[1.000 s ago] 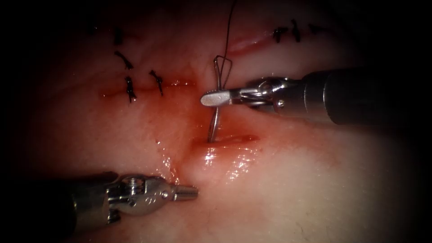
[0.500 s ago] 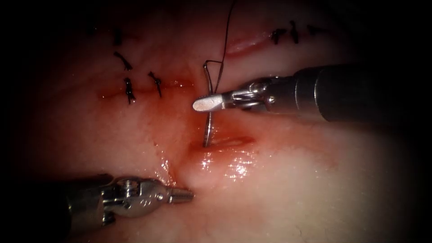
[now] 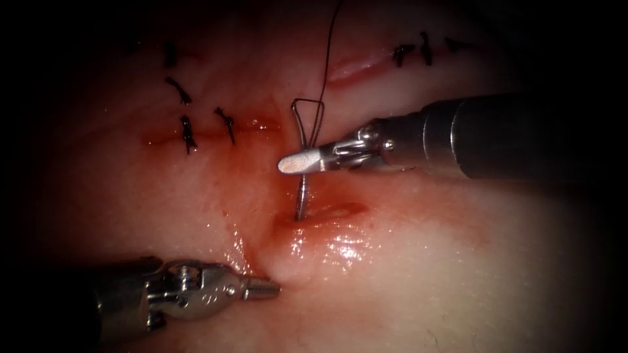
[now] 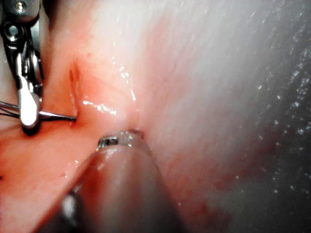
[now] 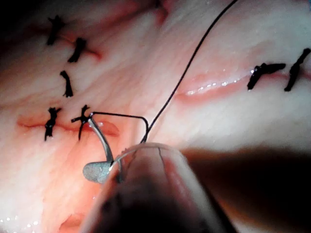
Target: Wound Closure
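Observation:
My right tool (image 3: 289, 163) comes in from the right with its jaws shut on the curved needle (image 3: 302, 191), roughly mid-curve. The needle stands steeply, and its point is in the tissue at the left end of the short open cut (image 3: 327, 212). Dark thread (image 3: 329, 46) runs down from above and loops to the needle's rear end. My left tool (image 3: 269, 286) lies low on the left, jaws shut and holding nothing, its tip against the tissue. The left wrist view shows the needle (image 4: 56, 115) entering the tissue. The right wrist view shows the needle (image 5: 102, 138) and thread (image 5: 184, 68).
Several dark stitches (image 3: 188, 131) close a cut at the upper left, and more stitches (image 3: 413, 51) sit at the upper right beside a pale unclosed slit (image 3: 353, 65). Red fluid (image 3: 327, 238) glistens on the tissue below the open cut.
My right tool has shifted left and slightly down with the needle, whose rear end has swung left while its point stays at the cut. The left tool has drifted slightly left.

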Available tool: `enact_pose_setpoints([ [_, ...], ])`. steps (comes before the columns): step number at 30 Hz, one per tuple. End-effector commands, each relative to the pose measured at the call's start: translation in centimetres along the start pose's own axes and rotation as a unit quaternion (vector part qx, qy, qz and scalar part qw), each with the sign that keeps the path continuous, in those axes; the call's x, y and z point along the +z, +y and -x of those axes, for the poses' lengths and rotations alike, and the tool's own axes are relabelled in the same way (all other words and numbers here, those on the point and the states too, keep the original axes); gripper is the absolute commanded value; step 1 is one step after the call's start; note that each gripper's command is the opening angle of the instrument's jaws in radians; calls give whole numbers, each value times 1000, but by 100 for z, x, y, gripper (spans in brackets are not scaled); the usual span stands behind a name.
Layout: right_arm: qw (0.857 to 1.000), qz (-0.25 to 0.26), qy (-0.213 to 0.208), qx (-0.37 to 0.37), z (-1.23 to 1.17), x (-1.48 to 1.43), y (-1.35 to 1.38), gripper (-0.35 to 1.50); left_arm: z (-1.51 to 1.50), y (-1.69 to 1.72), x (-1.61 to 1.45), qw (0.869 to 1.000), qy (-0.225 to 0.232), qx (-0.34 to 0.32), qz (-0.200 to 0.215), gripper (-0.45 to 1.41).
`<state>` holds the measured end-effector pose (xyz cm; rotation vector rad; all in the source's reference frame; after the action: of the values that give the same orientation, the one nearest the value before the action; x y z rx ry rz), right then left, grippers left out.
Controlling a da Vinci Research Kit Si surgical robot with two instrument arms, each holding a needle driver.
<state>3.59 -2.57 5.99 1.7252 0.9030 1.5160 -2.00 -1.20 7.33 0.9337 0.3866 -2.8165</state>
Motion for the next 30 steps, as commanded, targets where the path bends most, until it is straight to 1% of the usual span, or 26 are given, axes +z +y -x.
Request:
enact_pose_setpoints([
  [1,1000,-3,2,1,-3,15,3,-35,-1,-2,7,1000,-1,0,1,-45],
  [5,1000,-5,-1,23,6,20,12,-35,-1,-2,7,1000,-1,1,1,-45],
  [8,1000,-6,-2,31,11,20,14,-35,0,-2,7,1000,-1,1,1,-45],
  [10,999,-3,-10,51,25,23,15,-35,1,-2,7,1000,-1,1,1,-45],
  [13,998,-1,-15,59,31,26,17,-35,1,-2,6,1000,-1,1,1,-45],
  [14,998,6,-18,67,37,28,19,-35,1,-2,6,1000,0,2,1,-45],
  [23,995,6,-26,99,47,32,24,-35,2,-2,5,1000,0,2,2,-45],
  [27,993,4,-34,116,59,36,30,-35,2,-2,5,1000,0,2,2,-45],
  [30,992,2,-38,119,64,38,30,-35,3,-2,5,1000,-1,2,3,-45],
])
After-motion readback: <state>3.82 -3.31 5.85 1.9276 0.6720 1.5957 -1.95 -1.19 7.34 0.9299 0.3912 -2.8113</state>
